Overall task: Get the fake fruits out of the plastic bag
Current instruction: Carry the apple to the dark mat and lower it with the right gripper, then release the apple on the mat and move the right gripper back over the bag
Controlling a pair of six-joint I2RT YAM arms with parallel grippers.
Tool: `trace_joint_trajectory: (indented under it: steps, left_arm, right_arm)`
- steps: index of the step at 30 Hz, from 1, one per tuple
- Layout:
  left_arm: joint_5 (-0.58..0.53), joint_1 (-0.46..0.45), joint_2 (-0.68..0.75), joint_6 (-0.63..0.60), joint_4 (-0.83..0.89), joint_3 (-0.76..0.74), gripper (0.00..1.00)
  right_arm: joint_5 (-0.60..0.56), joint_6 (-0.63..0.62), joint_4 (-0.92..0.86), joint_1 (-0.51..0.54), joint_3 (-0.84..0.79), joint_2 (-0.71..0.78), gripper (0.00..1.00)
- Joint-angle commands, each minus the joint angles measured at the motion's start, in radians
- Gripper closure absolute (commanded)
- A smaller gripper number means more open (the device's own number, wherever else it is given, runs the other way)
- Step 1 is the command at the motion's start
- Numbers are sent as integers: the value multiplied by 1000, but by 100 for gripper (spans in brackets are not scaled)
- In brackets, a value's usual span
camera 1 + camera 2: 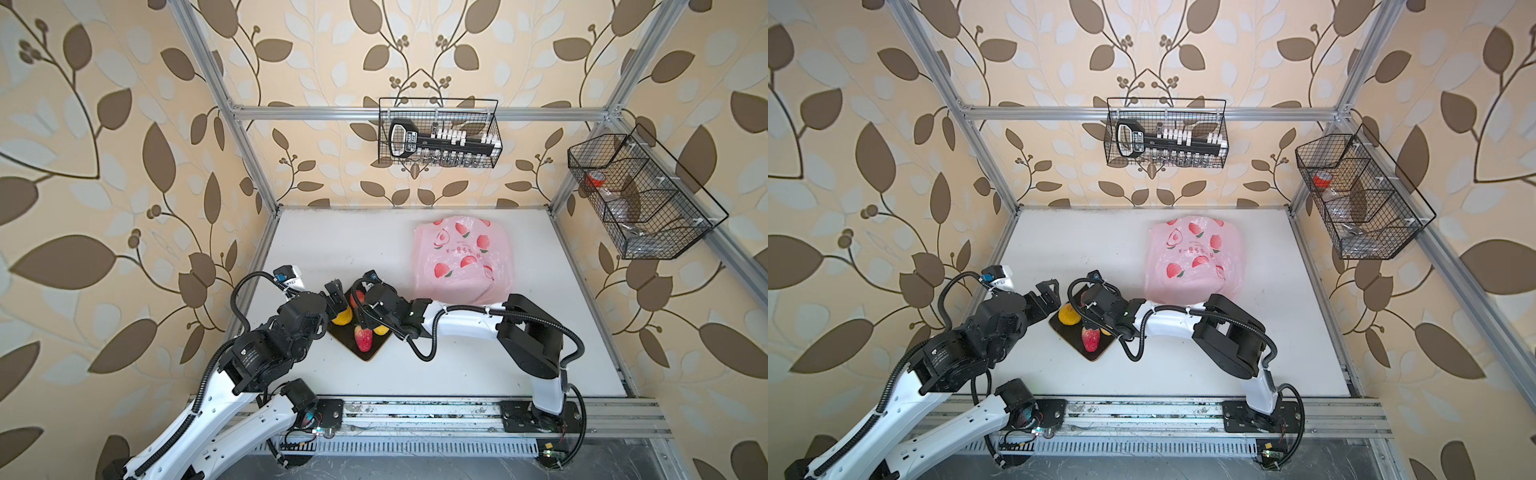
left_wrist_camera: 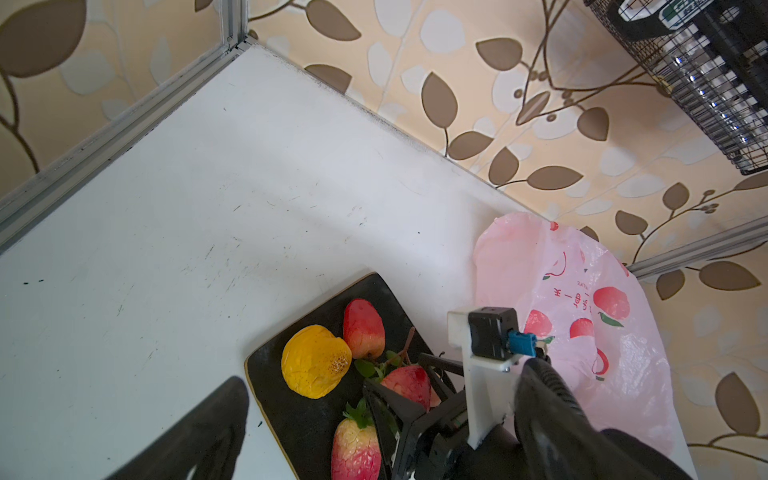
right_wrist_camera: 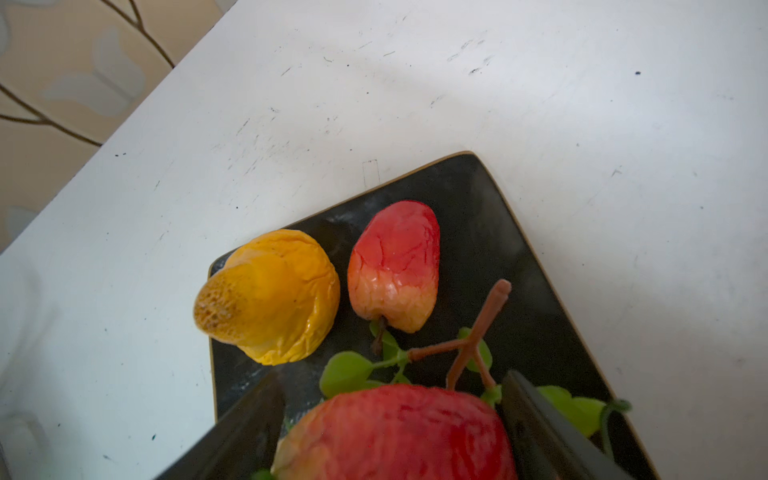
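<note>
Right wrist view: close over the dark square mat, right hand parted to either side of a large red fruit lying on the mat, with a sliver of gap showing at one finger. Just past it on the mat, a brown leafy stem, then a smaller red fruit and a wrinkled yellow fruit side by side, a narrow strip of mat between them.

In both top views, right arm stretched in from the mat's right, crossing the near edge of the plastic bag and covering part of the mat. Left hand spread wide and empty at the mat's left corner, beside the yellow fruit. Strawberry with green cap at the mat's near side, in plain sight.

Under the mat, a white table, scuffed and speckled. Aluminium frame around it, beige leaf-print wallpaper behind. High beyond the mat, a back-wall wire basket holding a black tool rack. Up to the mat's right, a side-wall wire basket.

Fake fruits glossy and wrinkled, every visible one on the mat. Plastic bag beyond the mat to its right, near but not touching, thin, translucent pink, crinkled, printed with red-pink peaches and small text; contents not discernible.
</note>
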State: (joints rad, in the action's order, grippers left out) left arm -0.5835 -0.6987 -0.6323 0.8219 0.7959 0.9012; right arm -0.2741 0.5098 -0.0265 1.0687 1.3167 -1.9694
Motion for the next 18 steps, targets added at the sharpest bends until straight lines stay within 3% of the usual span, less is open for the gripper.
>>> trace_joint_trajectory:
  steps: [1,6,10,15,18]
  left_arm:
    - [-10,5,-22,-20,-36,14,1]
    - [24,5,-60,-64,-71,33,1]
    - [135,5,-109,-157,-145,45,1]
    - [395,-9,-214,-293,-294,60,9]
    - [428,-111,-308,-406,-358,89,10]
  right_arm:
    - [-20,-15,-14,0,-2,115,15]
    - [-30,-23,-47,-12,-95,283,13]
    - [-50,-7,-85,-48,-234,466,13]
    - [-67,45,-165,-172,-439,732,16]
    - [-64,72,-233,-279,-546,883,19]
